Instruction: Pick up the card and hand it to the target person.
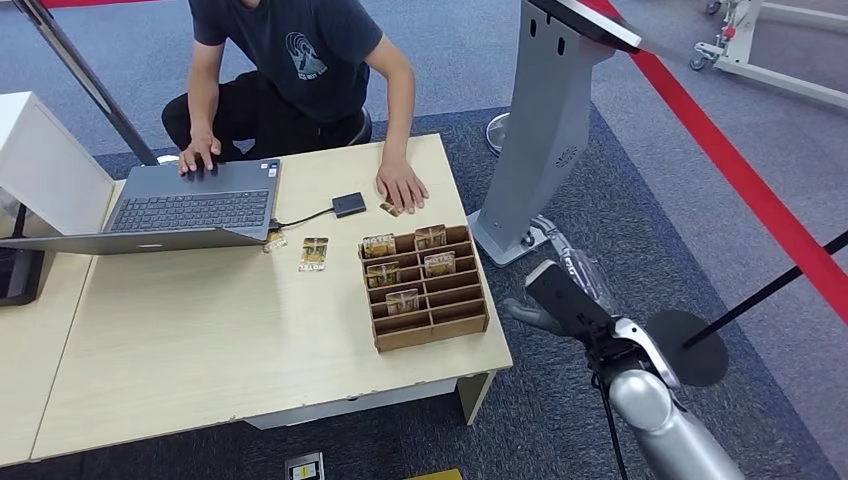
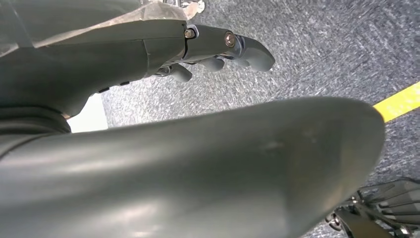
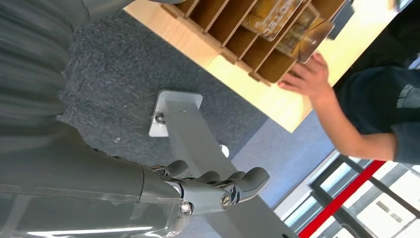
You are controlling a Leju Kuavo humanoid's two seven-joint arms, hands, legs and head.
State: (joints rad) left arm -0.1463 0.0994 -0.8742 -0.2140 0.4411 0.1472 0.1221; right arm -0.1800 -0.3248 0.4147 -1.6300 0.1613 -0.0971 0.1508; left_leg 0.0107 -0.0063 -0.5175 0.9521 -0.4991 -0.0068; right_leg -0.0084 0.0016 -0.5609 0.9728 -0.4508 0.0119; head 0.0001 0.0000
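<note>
The brown slotted cardboard rack (image 1: 428, 288) sits at the near right corner of the pale wood-laminate desk (image 1: 200, 340), and it serves as the landmark here. Several glossy gold-printed cards (image 1: 404, 300) stand upright in its slots; 2 more flat cards (image 1: 314, 252) lie on the desk just left of the rack, and another small card (image 1: 389, 209) lies beyond the rack under the fingertips of the seated person's hand (image 1: 402, 186).

The robot's right hand (image 1: 553, 300) hangs off the desk, to the right of the rack and above grey carpet, holding nothing; in the right wrist view its fingers (image 3: 213, 178) are loosely curled with gaps between them. The left hand (image 2: 218, 52) hangs over carpet, fingers partly curled and empty.

No card is in either hand, so the scene fits either a reach toward the rack still to come or an arm drawn back after a handover; the frames do not settle which.

The cards look thin, stiff and slick, standing in narrow slots, so any pick would need a fingertip pinch on an exposed top edge. The rack's cardboard dividers look light and could shift.
</note>
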